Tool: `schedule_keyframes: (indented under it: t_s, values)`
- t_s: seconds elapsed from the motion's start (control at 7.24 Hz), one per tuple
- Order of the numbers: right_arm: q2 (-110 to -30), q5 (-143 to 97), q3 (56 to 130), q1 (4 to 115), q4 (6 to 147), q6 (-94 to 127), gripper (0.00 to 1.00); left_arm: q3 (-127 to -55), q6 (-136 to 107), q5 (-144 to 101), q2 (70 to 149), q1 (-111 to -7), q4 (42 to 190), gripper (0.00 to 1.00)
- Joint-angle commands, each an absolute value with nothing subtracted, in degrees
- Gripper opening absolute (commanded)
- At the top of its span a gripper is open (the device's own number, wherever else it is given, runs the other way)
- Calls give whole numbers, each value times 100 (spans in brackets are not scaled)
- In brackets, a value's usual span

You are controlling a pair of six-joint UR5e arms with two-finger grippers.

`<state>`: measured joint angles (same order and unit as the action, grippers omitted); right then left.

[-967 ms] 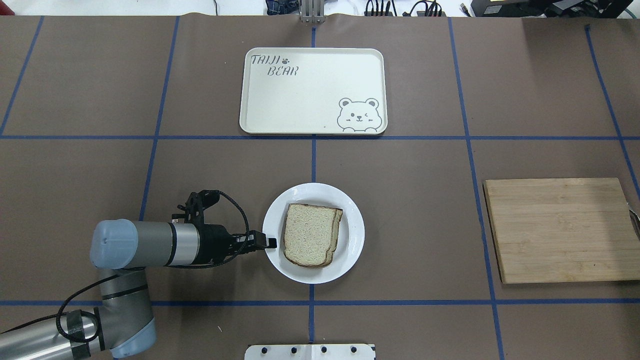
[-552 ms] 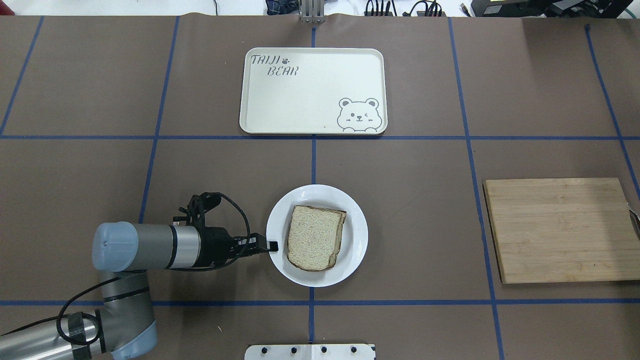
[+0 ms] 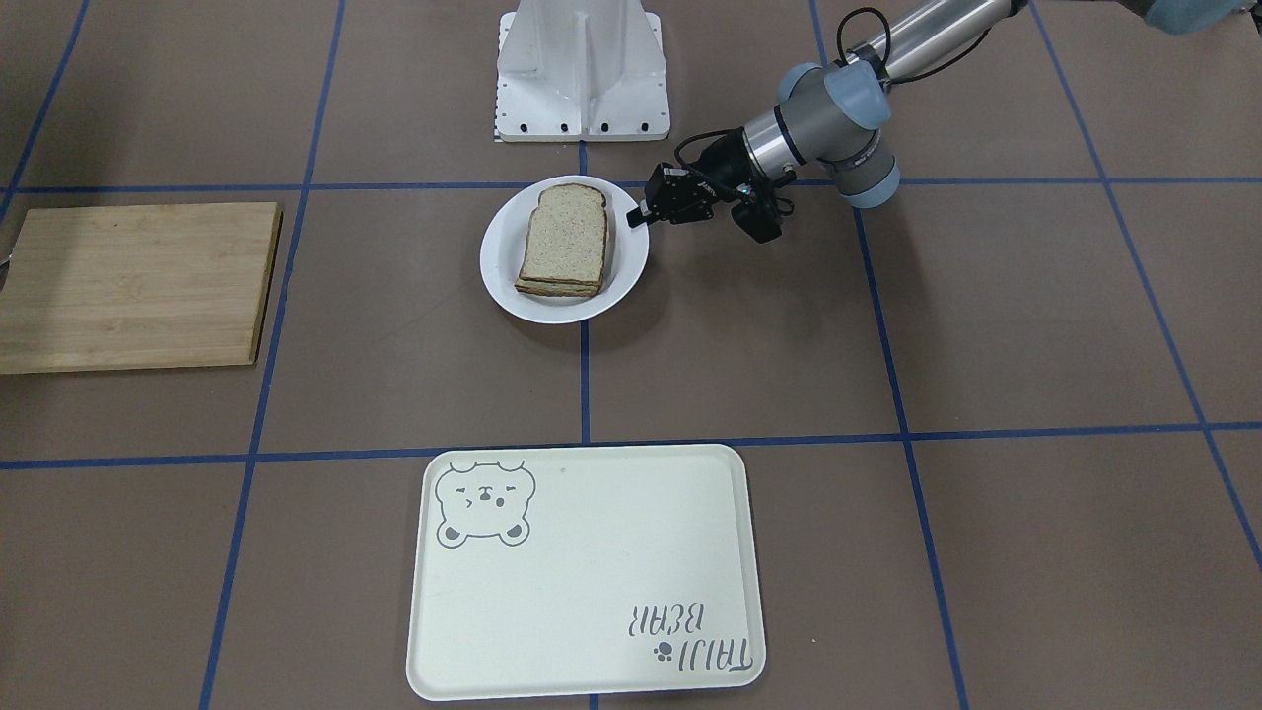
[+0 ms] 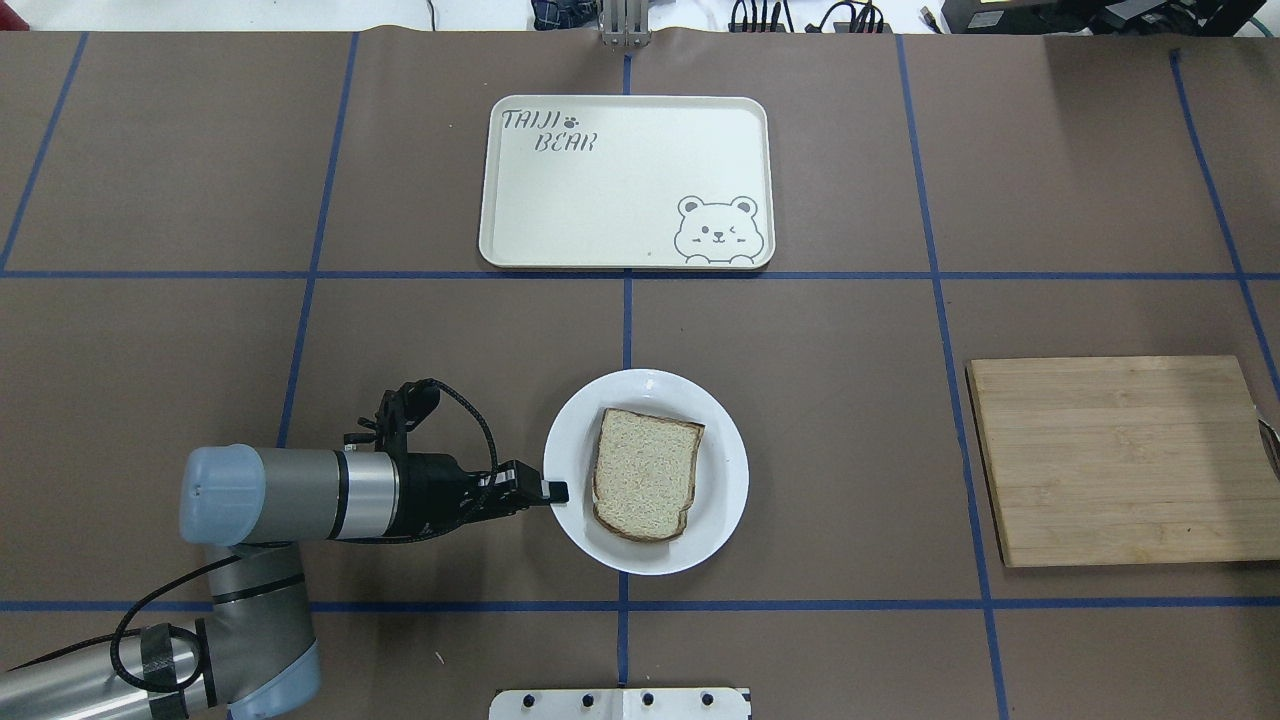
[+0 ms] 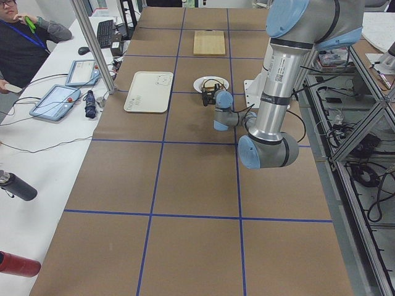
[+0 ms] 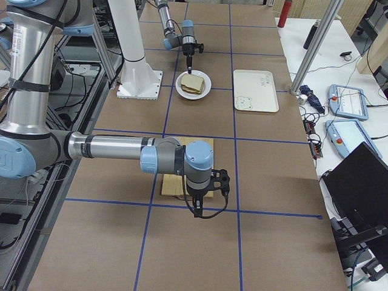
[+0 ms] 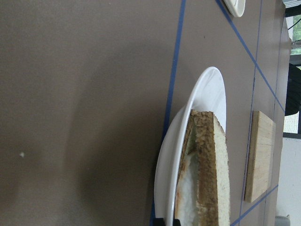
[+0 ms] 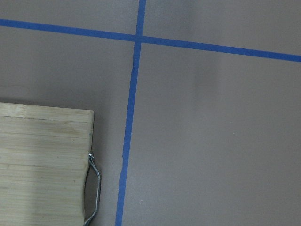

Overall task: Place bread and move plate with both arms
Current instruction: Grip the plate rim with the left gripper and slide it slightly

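White plate (image 4: 722, 500) with the bread (image 4: 646, 487) lies lower centre in the overhead view, now slightly further right, its rim pinched by the narrow left gripper (image 4: 556, 491), so moving has begun; I cannot tell the right gripper (image 6: 196, 211) fingers' state.

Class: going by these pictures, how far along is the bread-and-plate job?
Done: the bread lies on the plate. In hand: the left hand meets the plate's rim, though whether it grips is unclear. Left: the right hand hangs by the cutting board, far from the plate, so any two-armed move looks not yet begun.
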<state>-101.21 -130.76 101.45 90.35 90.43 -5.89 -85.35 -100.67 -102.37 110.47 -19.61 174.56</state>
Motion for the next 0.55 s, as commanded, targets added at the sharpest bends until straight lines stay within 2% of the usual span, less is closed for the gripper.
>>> schedule_keyframes:
  t_s: [0.0, 0.41]
  values:
    - [-10116, -13069, 10143, 9035, 9044, -589, 100, -8631, -10551, -10230, 11083, -1986, 17464, 0]
    - [-10116, -13052, 10134, 9035, 9044, -589, 100, -8736, -11274, -9503, 11197, -2004, 17429, 0]
